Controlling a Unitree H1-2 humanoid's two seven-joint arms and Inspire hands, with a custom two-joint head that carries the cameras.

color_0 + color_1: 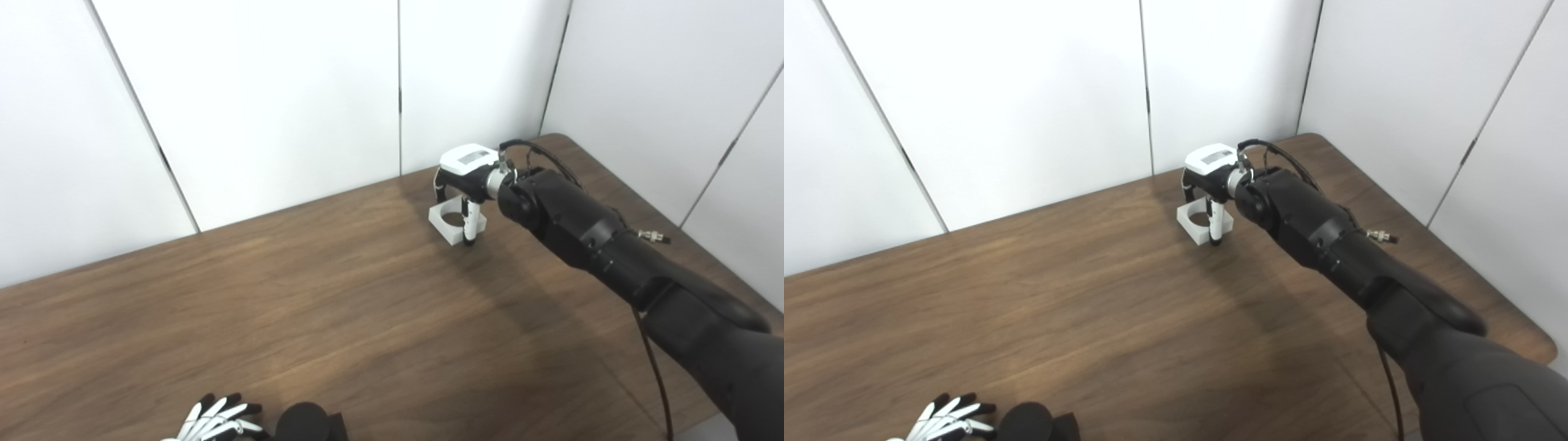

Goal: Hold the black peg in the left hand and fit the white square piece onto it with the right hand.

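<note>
The white square piece, a block with a round hole, lies on the table at the far side. My right hand reaches down over it, fingers behind its far edge and one fingertip pressed on its near corner, closed on the piece. The black peg, a round dark shape on a squarish base, shows at the bottom edge. My left hand lies just left of it, fingers stretched and spread, their tips close to the peg without wrapping it. Most of that hand is cut off.
The brown wooden table runs to white wall panels at the back. Its right edge and rounded far corner lie close behind my right arm. A thin cable hangs along that arm.
</note>
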